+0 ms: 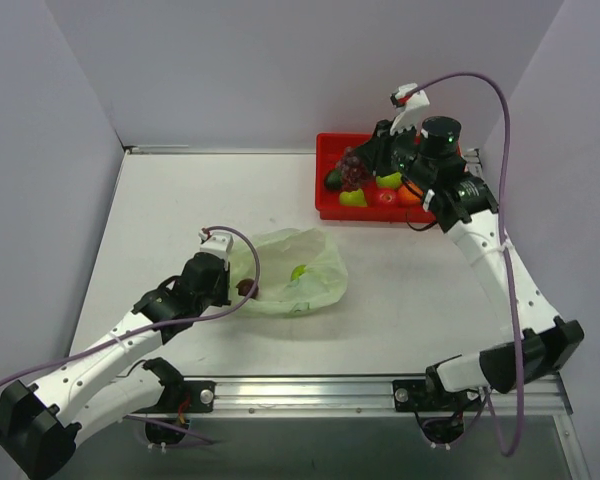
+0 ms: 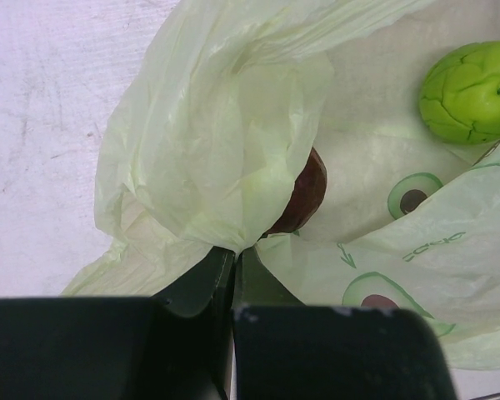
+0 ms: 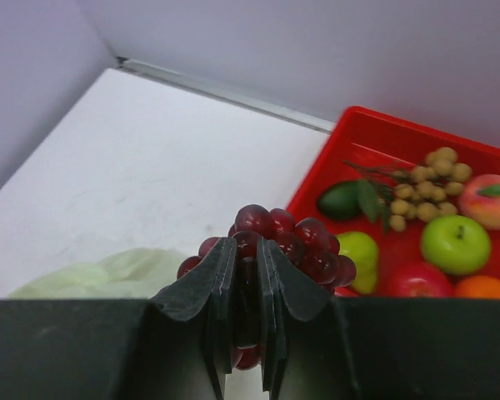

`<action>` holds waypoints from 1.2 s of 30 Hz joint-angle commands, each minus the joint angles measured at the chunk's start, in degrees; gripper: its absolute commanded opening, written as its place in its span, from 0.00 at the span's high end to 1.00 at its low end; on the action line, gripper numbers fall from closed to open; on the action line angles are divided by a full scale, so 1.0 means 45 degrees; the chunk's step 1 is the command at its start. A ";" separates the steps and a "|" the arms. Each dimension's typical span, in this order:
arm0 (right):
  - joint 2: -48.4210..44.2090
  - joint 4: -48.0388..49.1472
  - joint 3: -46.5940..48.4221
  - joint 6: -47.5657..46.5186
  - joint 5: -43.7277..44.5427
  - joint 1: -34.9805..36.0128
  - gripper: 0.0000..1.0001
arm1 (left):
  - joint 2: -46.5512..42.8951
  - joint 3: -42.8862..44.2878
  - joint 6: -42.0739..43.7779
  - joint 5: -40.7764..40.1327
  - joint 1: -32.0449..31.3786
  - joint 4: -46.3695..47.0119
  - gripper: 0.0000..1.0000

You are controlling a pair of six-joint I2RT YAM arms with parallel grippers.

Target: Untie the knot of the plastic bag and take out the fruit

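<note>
The pale green plastic bag (image 1: 298,272) lies open on the white table; no knot shows. My left gripper (image 1: 234,288) is shut on a fold of the bag's edge (image 2: 225,158). Inside the bag I see a bumpy green fruit (image 2: 472,92) and a dark brown fruit (image 2: 304,193) half hidden by the film. My right gripper (image 1: 363,168) is shut on the dark purple grape bunch (image 3: 296,240) and holds it above the left end of the red tray (image 1: 325,175). In the tray lie green, red, orange and pink fruits (image 3: 455,243).
A tan longan cluster (image 3: 429,190) with leaves and a dark green fruit (image 3: 340,200) lie in the red tray at the back right. Walls stand close behind and at both sides. A cable loops over each arm.
</note>
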 commanded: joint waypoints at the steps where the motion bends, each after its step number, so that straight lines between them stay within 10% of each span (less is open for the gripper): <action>1: 0.1302 0.0701 0.0914 -0.0714 0.0789 -0.1418 1.00 | 0.0003 0.0361 -0.0066 0.0225 0.0114 0.0474 1.00; 9: 0.5478 0.1191 0.3062 -0.1146 0.1277 -0.4193 1.00 | 0.0218 0.0381 -0.0007 0.0206 0.0231 0.0474 1.00; 13: 0.6578 0.0431 0.3884 -0.1381 0.1884 -0.4254 0.25 | 0.0374 0.0400 -0.0007 0.0225 0.0309 0.0513 1.00; 16: 0.6035 0.0116 0.3127 -0.1225 0.1767 -0.3750 0.15 | 0.0511 0.0420 -0.0007 0.0362 0.0348 0.0553 1.00; 36: -0.0979 0.2516 -0.6561 0.2540 -0.0068 0.3889 0.18 | 0.1115 0.2973 0.0324 -0.0284 0.0583 0.0533 1.00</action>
